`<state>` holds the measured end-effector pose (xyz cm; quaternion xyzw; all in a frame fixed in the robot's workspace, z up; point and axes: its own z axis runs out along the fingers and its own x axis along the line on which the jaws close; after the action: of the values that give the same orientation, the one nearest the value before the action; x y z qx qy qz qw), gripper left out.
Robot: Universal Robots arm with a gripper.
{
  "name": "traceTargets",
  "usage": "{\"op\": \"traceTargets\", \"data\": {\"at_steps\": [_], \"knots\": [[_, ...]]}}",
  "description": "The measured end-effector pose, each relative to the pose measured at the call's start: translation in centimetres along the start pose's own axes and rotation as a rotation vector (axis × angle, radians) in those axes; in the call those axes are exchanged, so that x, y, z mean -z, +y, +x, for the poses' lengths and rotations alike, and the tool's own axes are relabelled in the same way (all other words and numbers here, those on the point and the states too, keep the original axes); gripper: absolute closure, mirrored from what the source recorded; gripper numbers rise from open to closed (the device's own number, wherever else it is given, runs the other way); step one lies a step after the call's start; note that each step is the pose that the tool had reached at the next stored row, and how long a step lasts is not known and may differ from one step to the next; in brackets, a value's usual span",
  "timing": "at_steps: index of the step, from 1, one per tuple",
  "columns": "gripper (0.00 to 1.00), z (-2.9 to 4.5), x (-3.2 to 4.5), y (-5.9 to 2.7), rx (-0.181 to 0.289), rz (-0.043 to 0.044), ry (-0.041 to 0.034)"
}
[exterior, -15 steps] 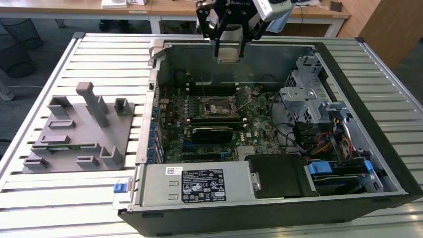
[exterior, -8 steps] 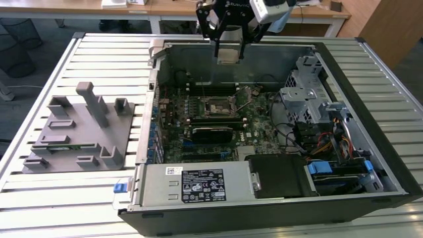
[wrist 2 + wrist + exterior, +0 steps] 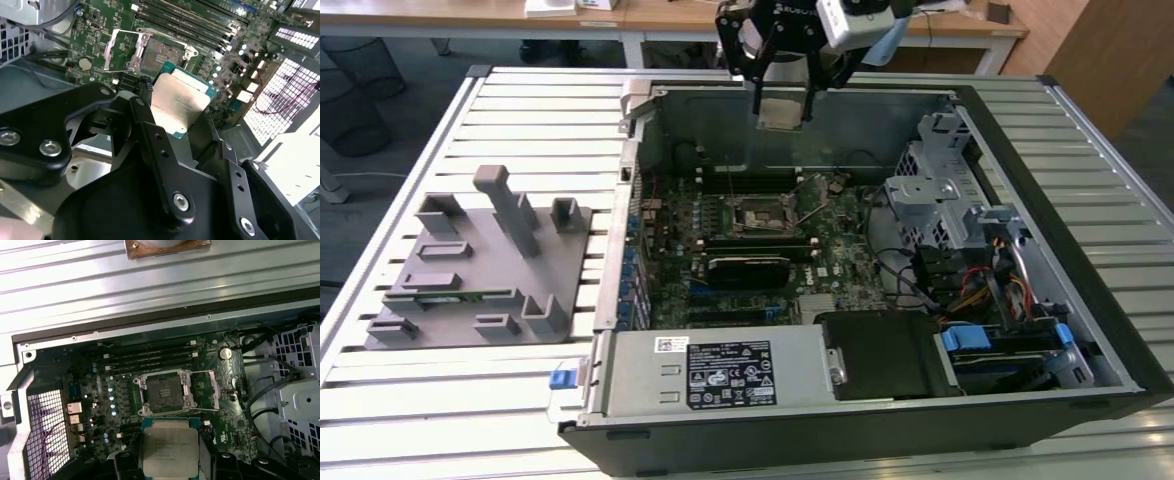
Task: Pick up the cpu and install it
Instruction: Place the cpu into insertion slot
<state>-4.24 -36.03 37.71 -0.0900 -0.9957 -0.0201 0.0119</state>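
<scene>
- The pincer (image 3: 783, 100) is closed on the cpu (image 3: 783, 113). It grips two opposite edges, so the flat chip hangs level with its metal top facing up.
- The cpu hovers high above the open CPU socket (image 3: 761, 213), well apart from it. It does not yet look squarely lined up over the socket.
- In both wrist views the socket's metal load frame (image 3: 206, 389) is swung open. The bare bed is exposed, presumably so the chip can drop straight in.
- The cpu is a small flat square with a shiny silver-grey lid, faint print and a thin blue-green edge.
- The socket sits on a motherboard (image 3: 100, 385) lying flat inside an open computer case (image 3: 854, 440) on a slatted metal worktop (image 3: 520, 100).
- A grey plastic fixture (image 3: 480, 270) stands far from the socket, outside the case, toward the exterior view's left.
</scene>
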Motion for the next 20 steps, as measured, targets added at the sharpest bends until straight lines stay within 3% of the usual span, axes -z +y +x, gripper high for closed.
{"op": "traceTargets", "data": {"at_steps": [20], "knots": [[0.47,0.0,-0.18,-0.01,-0.138,-0.0038,-0.0053]]}}
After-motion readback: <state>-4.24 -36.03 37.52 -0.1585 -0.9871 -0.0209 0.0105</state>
